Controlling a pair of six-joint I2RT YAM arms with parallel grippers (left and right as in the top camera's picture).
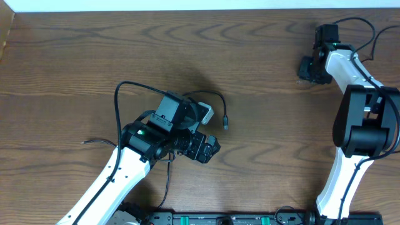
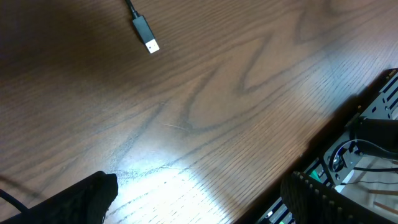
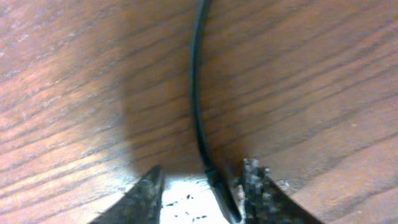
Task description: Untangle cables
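One thin black cable [image 1: 187, 94] arcs across the table and ends in a small plug [image 1: 225, 124], which shows again as a plug [image 2: 145, 34] at the top of the left wrist view. My left gripper [image 1: 203, 150] [image 2: 199, 196] hangs open over bare wood, well short of that plug, with nothing between its fingers. Far back on the right, my right gripper [image 1: 309, 69] [image 3: 202, 186] is down at the table with its jaws narrowed around the end of another black cable [image 3: 194, 81]. That cable's plug end [image 3: 221, 190] lies against the right finger [image 3: 258, 186], with a gap still on the left side.
The table's front edge with the arms' base rail [image 1: 237, 219] and its wiring [image 2: 354, 155] lies below my left gripper in the overhead view. A loose black wire end [image 1: 90, 141] sticks out left of the left arm. The right arm's own black wire [image 1: 365, 28] loops at the back right.
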